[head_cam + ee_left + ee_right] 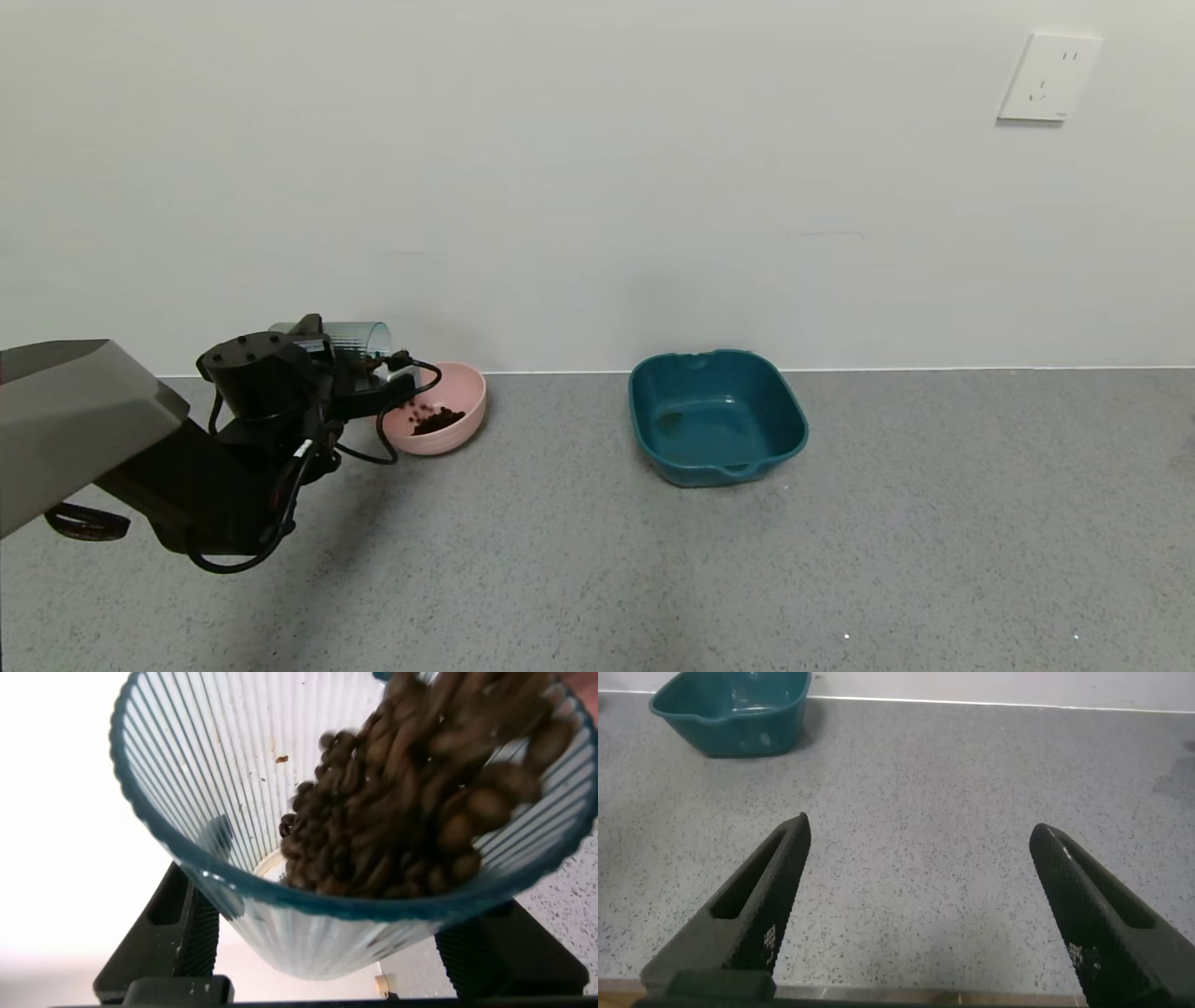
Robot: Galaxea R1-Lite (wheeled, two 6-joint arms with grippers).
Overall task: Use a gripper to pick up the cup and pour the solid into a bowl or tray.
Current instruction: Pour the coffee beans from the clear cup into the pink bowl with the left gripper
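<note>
Left tool [359, 359] clamped on cup [359, 338], fingers [159, 943] pressed against both ribbed sides, near the wall at the left end of grey speckled worktop [653, 560]. Cup tipped over on its side, mouth turned toward pink bowl [467, 411], held above that bowl's near rim. Brown pellets [411, 803] sliding along the cup's inner wall toward the lip, blurred in the left wrist view. More pellets heaped inside the bowl, against its left side. Bowl resting on the worktop just beside the wall. Teal tray [717, 416] farther right, well apart from the bowl, also close to the wall. White wall socket [1048, 77] high on the wall at the far right. Right tool [915, 905] spread wide, gripping nothing, held level well above bare worktop, with the teal tray beyond it; outside the head view.
</note>
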